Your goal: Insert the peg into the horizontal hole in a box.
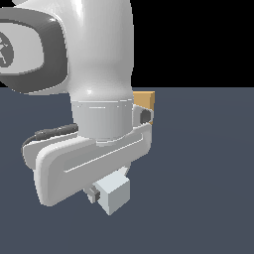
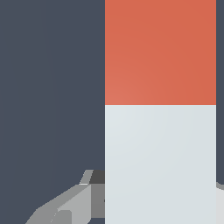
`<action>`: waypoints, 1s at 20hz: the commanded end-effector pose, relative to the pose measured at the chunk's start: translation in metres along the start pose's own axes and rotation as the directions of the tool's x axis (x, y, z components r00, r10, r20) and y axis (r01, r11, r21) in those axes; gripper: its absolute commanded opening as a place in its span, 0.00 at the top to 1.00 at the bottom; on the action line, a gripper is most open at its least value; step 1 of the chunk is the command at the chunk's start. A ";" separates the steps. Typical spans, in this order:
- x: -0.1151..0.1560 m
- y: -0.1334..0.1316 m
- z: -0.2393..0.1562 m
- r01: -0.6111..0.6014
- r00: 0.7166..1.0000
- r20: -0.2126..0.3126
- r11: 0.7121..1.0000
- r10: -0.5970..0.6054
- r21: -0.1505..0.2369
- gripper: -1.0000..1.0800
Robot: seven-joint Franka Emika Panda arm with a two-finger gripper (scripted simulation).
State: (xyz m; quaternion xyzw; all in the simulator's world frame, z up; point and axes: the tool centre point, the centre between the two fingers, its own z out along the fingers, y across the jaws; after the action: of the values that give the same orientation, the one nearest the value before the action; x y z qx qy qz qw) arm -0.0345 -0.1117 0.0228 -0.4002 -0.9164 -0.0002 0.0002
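**Peg in the gripper, box half hidden behind the arm**

The arm (image 1: 94, 64) fills most of the exterior view: smooth, glossy white shells with rounded edges, a dark grey band around the upper joint and a black cable running along the wrist. A dark mark sits on the grey joint at the exterior view's left edge, cut off by the frame and not readable as writing.

Below the flat white hand body the gripper (image 1: 106, 193) is closed on the peg (image 1: 115, 195). Only the peg's pale end shows here, a matte white-grey block with sharp square corners, poking out under the hand. One small grey finger (image 1: 92, 192) shows against it on the exterior view's left.

The wrist view shows the peg (image 2: 160, 131) lengthwise as a broad flat-faced bar, the nearer part white-grey and the farther part red-orange, the two colours meeting in a straight line. Both faces are plain and unmarked. A grey, faceted finger (image 2: 65, 205) meets the peg's white part on one side, and a sliver of the other finger shows at its opposite edge.

The box (image 1: 145, 101) is a plain tan block, only its corner visible behind the wrist, resting on the dark slate floor (image 1: 208, 173). Its hole is out of sight.
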 end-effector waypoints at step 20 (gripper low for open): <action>0.029 0.005 -0.010 -0.126 0.992 0.000 0.992 0.126 0.000 1.00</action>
State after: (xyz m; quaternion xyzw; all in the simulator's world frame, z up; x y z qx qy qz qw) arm -0.0492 -0.0918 0.0296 -0.4475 -0.8943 0.0003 0.0016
